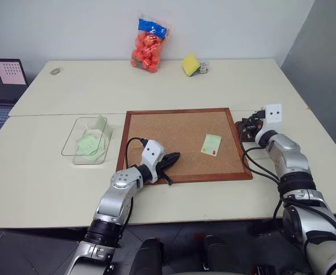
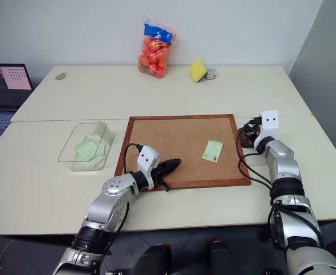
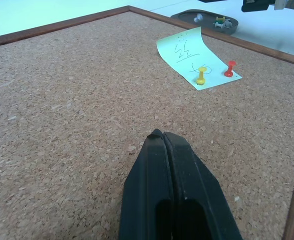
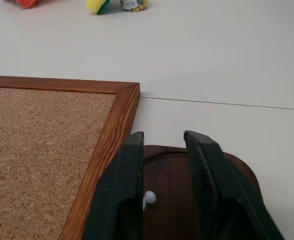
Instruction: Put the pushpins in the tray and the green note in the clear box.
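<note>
Left claw (image 3: 164,145) shut, empty, on corkboard (image 1: 179,134). Right claw (image 4: 163,145) parted over tray (image 4: 237,170) at 3 o'clock, dropping white pushpin (image 4: 148,198). Next: pull red pushpin (image 3: 229,68), yellow pushpin (image 3: 201,75) off green note (image 3: 194,55).

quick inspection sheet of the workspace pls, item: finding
surface: pale table holding a wood-framed corkboard
job's things: green note pinned to the corkboard by a yellow pushpin and a red pushpin; tray beside the corkboard's right edge, pins inside; clear box left of the corkboard, green notes inside
clutter: bag of orange balls, sponge
grippers: left gripper shut over the cork; right gripper open above the tray
cables: black, along both arms
surroundings: laptop at far left
</note>
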{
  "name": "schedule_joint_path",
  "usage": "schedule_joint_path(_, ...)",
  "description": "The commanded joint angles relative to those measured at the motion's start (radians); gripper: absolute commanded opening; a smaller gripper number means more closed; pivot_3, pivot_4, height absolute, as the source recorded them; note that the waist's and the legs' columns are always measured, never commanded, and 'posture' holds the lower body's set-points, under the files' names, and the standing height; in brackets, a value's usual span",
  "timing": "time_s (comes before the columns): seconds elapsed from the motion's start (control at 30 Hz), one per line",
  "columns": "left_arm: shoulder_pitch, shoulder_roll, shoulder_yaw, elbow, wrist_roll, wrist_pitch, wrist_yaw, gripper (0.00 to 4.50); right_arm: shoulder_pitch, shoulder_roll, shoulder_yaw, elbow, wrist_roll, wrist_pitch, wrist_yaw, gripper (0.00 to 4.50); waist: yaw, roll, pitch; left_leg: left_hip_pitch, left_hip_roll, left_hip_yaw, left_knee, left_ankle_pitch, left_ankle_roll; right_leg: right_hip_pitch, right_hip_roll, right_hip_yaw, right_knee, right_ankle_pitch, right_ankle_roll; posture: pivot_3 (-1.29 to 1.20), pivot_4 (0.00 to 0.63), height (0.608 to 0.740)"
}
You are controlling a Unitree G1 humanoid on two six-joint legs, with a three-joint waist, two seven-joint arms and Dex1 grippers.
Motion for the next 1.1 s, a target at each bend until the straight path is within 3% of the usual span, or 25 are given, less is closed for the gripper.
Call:
schedule_joint_path(0.03,0.011,-0.012,-0.03,0.022,0.007,0.013,-0.003,0.0,-0.023,-0.01,-0.022,-0.02,0.006,-0.024,-0.01,2.42,0.0,0.0,0.0,0.0,0.0,0.0,0.0,0.0,0.0,0.0,0.0,0.0,0.0,0.0,0.0,0.0,0.15,0.74)
schedule_joint_path(0.33,0.007,-0.01,-0.032,0.028,0.008,0.01,-0.009,0.0,0.045,-0.031,0.008,-0.144,0.015,-0.012,0.091,4.44,0.0,0.0,0.0,0.0,0.0,0.0,0.0,0.0,0.0,0.0,0.0,0.0,0.0,0.0,0.0,0.0,0.15,0.74)
schedule_joint_path(0.67,0.008,-0.011,-0.033,0.025,0.008,0.013,-0.013,0.0,0.312,-0.072,0.093,-0.623,0.136,0.087,0.38,4.44,0.003,0.0,0.0,-0.001,0.001,-0.001,0.0,0.0,0.0,0.0,0.0,-0.001,-0.001,0.0,0.0,0.0,0.15,0.74)
schedule_joint_path(1.1,0.013,-0.012,-0.037,0.022,0.01,0.014,-0.017,0.0,0.411,-0.022,0.214,-0.691,0.114,0.072,0.434,4.44,0.004,0.0,0.0,-0.001,0.0,-0.001,0.0,0.0,0.0,0.0,0.0,-0.001,-0.003,0.0,0.001,0.0,0.15,0.74)
